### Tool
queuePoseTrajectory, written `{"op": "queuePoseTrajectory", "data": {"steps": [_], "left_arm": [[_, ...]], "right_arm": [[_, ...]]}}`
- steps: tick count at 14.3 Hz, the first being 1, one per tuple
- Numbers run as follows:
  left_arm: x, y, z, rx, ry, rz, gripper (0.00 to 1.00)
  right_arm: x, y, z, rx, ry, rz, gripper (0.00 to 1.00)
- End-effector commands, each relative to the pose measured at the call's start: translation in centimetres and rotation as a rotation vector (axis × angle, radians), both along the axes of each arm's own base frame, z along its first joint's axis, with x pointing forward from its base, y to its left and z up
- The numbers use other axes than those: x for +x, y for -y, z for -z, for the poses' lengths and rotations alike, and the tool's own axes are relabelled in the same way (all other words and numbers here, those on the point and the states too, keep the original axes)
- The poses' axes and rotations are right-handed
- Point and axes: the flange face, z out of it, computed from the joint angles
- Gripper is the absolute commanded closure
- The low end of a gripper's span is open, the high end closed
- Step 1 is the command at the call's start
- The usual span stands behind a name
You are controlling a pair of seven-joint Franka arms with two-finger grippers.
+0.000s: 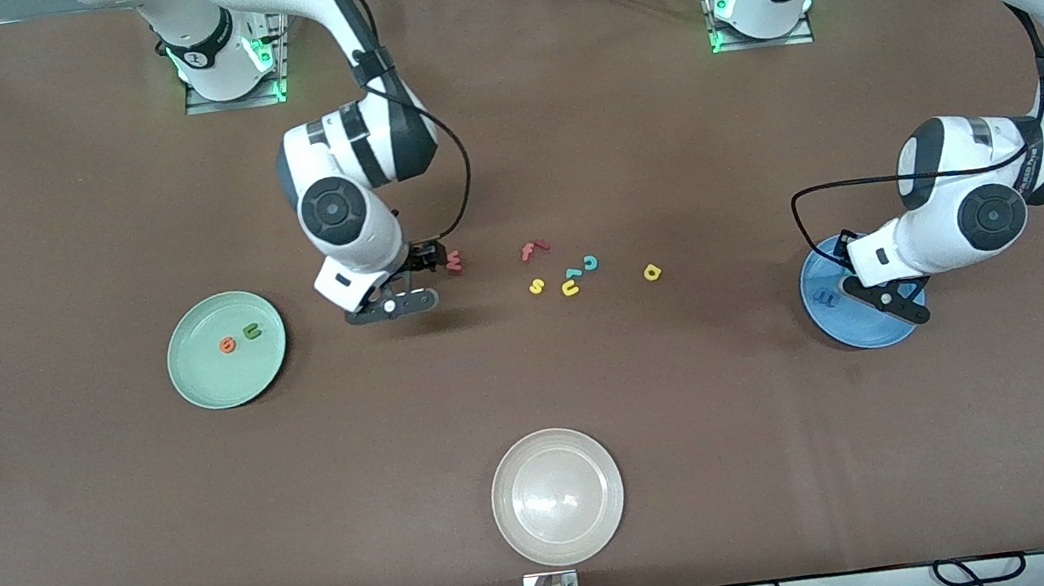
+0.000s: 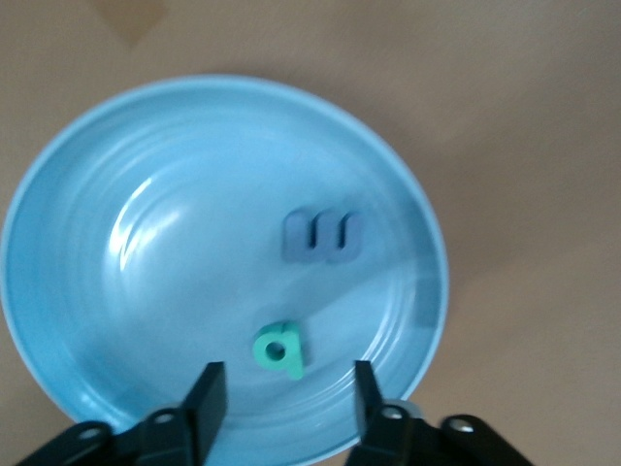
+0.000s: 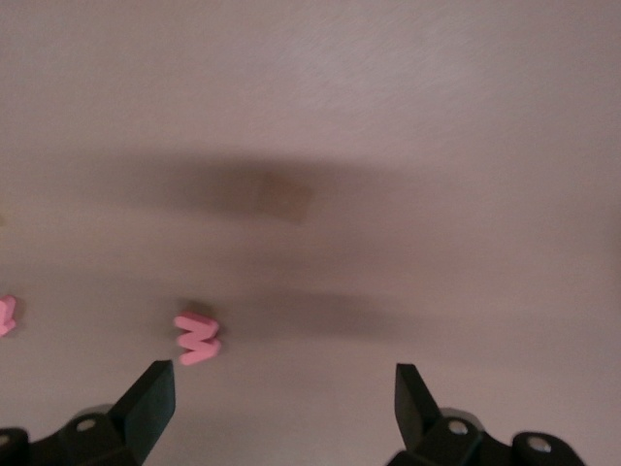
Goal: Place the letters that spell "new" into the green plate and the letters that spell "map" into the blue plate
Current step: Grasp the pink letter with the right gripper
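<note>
Two risks stand out. The right pincer point(image 3: 281, 408), gaping wide well above the bench, sits off-centre from the pink w point(image 3: 198, 338) and may nudge it away. The left pincer point(image 2: 283, 400) hangs open above the blue plate point(image 2: 78, 291), teal a point(image 2: 279, 349) and blue m point(image 2: 322, 237) inside; yellow p point(image 1: 651, 272) waits on the bench.

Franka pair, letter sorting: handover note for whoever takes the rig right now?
Left pincer: open over the blue plate, nothing held.
Right pincer: open, well above the table by the pink w, not gripping it.
Done: orange e and green n in the green plate; blue m and teal a in the blue plate.
Left: w to the green plate; yellow p, on the table toward the left arm's end, to the blue plate.
</note>
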Motion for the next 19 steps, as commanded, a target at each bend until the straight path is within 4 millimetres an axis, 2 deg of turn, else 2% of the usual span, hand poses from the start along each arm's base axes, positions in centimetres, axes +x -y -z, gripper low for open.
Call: {"op": "queuePoseTrajectory", "data": {"steps": [1, 2, 4, 7, 8, 9, 11, 12, 14, 16, 18, 19], "left_arm": [[0.2, 3.3, -3.6, 0.026, 0.003, -0.011, 0.0], [0.1, 5.6, -4.4, 0.017, 0.005, -0.012, 0.0], [-0.3, 8.7, -4.5, 0.019, 0.012, -0.106, 0.0], [-1.6, 15.3, -5.5, 0.001, 0.03, -0.179, 0.0], [-2.1, 17.2, -5.3, -0.019, 0.026, -0.14, 0.0], [-3.0, 19.9, -5.4, -0.035, 0.025, -0.056, 0.0], [-5.0, 25.1, -5.2, -0.055, 0.031, 0.064, 0.0], [-6.3, 27.1, -4.5, -0.058, 0.037, 0.12, 0.0], [-7.1, 28.3, -2.5, -0.019, 0.085, 0.251, 0.0], [-7.2, 29.0, 0.5, -0.045, 0.116, 0.319, 0.0], [-6.9, 28.7, 2.9, -0.077, 0.144, 0.349, 0.0], [-7.2, 29.1, 3.5, -0.087, 0.147, 0.365, 0.04]], "right_arm": [[-1.6, -2.4, 2.2, -0.016, 0.041, 0.046, 0.0], [-2.0, -2.9, 2.7, -0.01, 0.045, 0.077, 0.0], [-2.8, -4.0, 3.5, 0.026, 0.036, 0.11, 0.0], [-3.6, -5.3, 4.8, 0.03, 0.061, 0.103, 0.0], [-3.6, -5.2, 5.3, 0.023, 0.067, 0.101, 0.0], [-3.7, -5.3, 5.7, 0.02, 0.072, 0.1, 0.01], [-4.4, -6.1, 6.5, 0.03, 0.069, 0.087, 0.09], [-4.5, -6.1, 6.6, 0.029, 0.069, 0.088, 0.12], [-4.8, -6.3, 7.2, 0.022, 0.065, 0.084, 0.19], [-4.9, -6.2, 7.6, 0.02, 0.055, 0.083, 0.24], [-4.8, -6.0, 7.7, 0.016, 0.05, 0.086, 0.38], [-4.9, -5.9, 7.7, 0.015, 0.048, 0.084, 0.46]]}}
